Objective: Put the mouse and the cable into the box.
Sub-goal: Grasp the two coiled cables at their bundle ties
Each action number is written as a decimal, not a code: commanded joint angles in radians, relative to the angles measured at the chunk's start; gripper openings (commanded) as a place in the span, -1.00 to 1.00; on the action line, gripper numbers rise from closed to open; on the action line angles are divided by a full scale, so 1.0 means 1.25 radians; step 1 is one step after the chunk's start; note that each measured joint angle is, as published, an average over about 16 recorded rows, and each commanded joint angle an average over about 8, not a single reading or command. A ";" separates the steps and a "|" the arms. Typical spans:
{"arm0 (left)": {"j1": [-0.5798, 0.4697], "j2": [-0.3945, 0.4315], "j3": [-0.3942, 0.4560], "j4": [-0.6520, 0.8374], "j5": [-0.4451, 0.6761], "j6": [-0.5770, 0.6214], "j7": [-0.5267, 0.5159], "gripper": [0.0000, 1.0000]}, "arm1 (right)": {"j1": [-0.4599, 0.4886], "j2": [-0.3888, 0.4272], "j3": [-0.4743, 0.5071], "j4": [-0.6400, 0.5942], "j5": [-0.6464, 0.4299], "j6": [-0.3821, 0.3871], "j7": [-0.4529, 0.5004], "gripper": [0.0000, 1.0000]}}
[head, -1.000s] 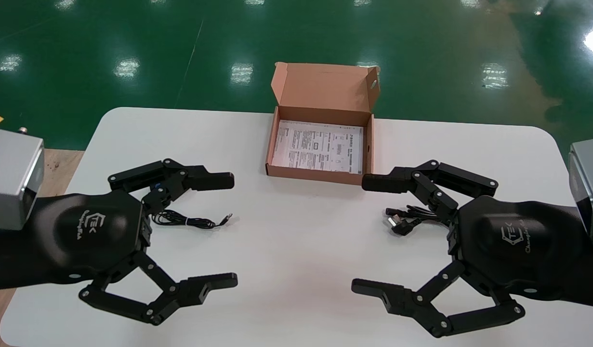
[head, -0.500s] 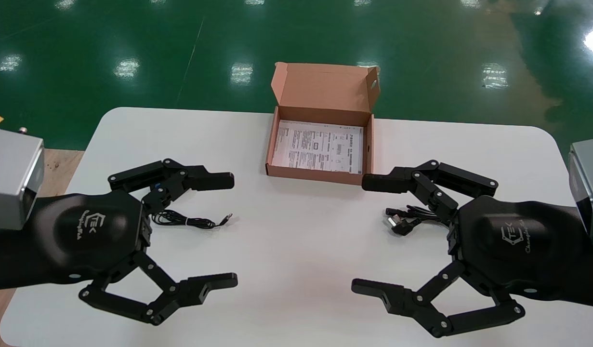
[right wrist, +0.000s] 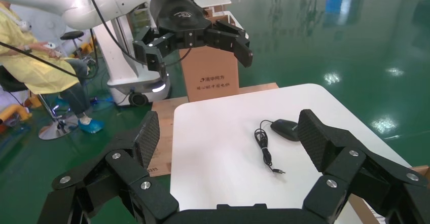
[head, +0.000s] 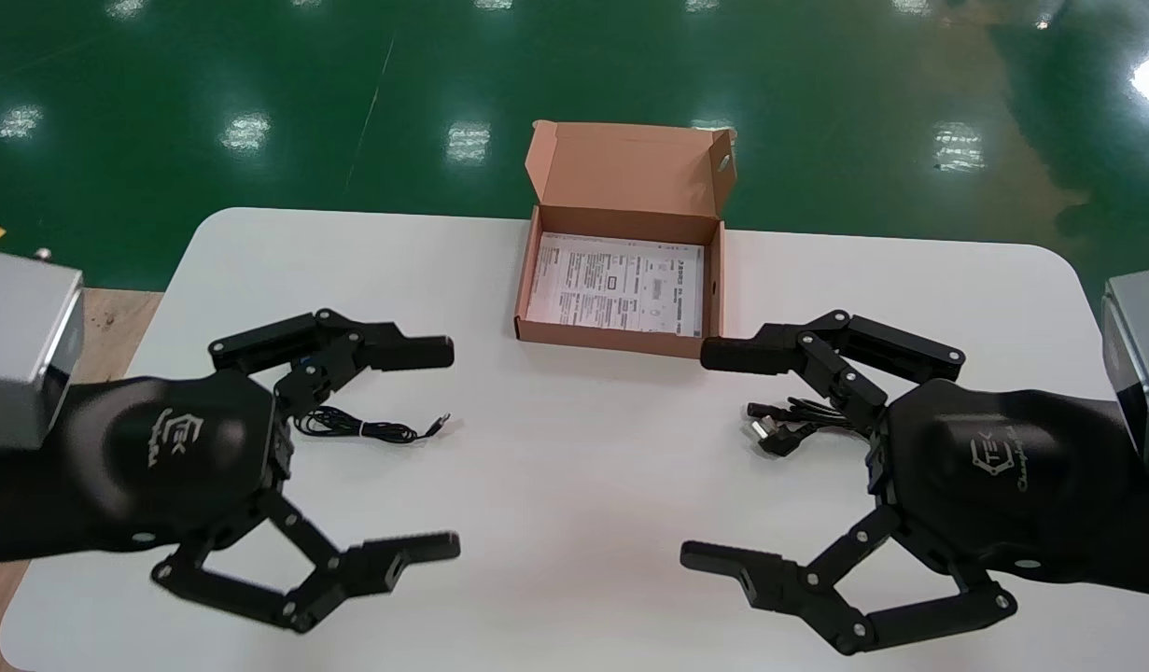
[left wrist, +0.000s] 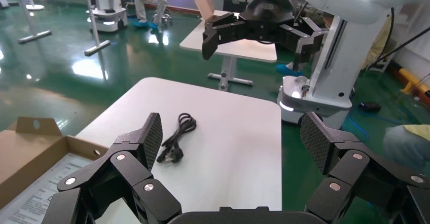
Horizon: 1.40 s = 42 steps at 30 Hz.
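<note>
Mouse point(right wrist: 285, 129) lying at left below left gripper point(head: 446, 448), cable point(head: 789, 425) at right below right gripper point(head: 700, 455). Spread wide and empty, both. Box point(head: 611, 334) unclosed at far centre.

I read the letters TEK inside a hexagon mark on the back of the left gripper point(head: 450, 448), and the same mark on the right gripper point(head: 695, 455). I can't make out the script line beside each. The sheet point(head: 616, 283) in the box point(head: 630, 168) carries dense print, too small to read. In the right wrist view a carton point(right wrist: 210, 72) bears two printed lines, which I can't read either.
</note>
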 commanded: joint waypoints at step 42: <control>-0.461 0.374 0.429 0.917 0.539 -0.166 0.549 1.00 | 0.428 -0.261 -0.224 -0.859 -0.673 0.119 -0.892 1.00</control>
